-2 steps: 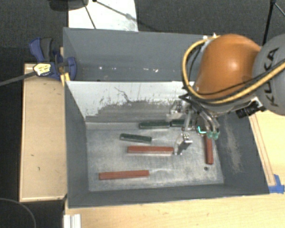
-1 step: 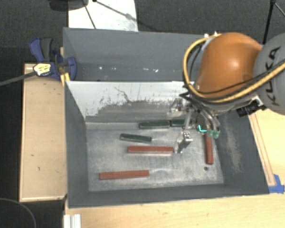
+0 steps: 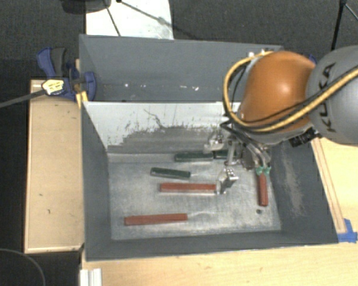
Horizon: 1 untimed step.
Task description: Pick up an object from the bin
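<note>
My gripper (image 3: 225, 182) hangs low over the middle right of the bin, its metal fingertip at the right end of a reddish-brown stick (image 3: 187, 187) lying flat on the floor. Whether it touches the stick I cannot tell. A dark green stick (image 3: 170, 173) lies just left of it, slightly tilted. Another dark green stick (image 3: 191, 156) lies behind, its right end hidden under the gripper body. A short red stick with a green tip (image 3: 262, 190) lies upright in the picture, just right of the gripper.
A longer reddish-brown stick (image 3: 156, 219) lies along the front of the bin floor. The orange wrist cover and yellow cables hang over the bin's back right corner and hide the floor there.
</note>
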### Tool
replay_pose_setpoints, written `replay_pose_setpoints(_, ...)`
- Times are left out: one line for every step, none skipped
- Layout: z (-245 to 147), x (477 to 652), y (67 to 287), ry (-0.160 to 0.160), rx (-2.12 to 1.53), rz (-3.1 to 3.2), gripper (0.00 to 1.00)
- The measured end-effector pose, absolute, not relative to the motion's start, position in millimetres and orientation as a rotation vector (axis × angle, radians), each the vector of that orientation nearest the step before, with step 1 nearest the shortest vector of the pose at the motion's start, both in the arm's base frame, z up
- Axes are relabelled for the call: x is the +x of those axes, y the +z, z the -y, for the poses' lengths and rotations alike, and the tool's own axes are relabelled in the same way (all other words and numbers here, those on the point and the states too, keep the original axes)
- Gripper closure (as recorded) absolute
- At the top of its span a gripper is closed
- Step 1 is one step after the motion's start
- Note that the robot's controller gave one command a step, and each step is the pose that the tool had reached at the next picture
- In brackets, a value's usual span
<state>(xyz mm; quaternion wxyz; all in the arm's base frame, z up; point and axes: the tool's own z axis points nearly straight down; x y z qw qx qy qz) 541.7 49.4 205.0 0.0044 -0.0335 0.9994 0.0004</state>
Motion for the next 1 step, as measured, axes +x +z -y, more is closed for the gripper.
replay_pose_setpoints(-59.7,533.7,144.1,0.001,-0.119,-3.133,0.00)
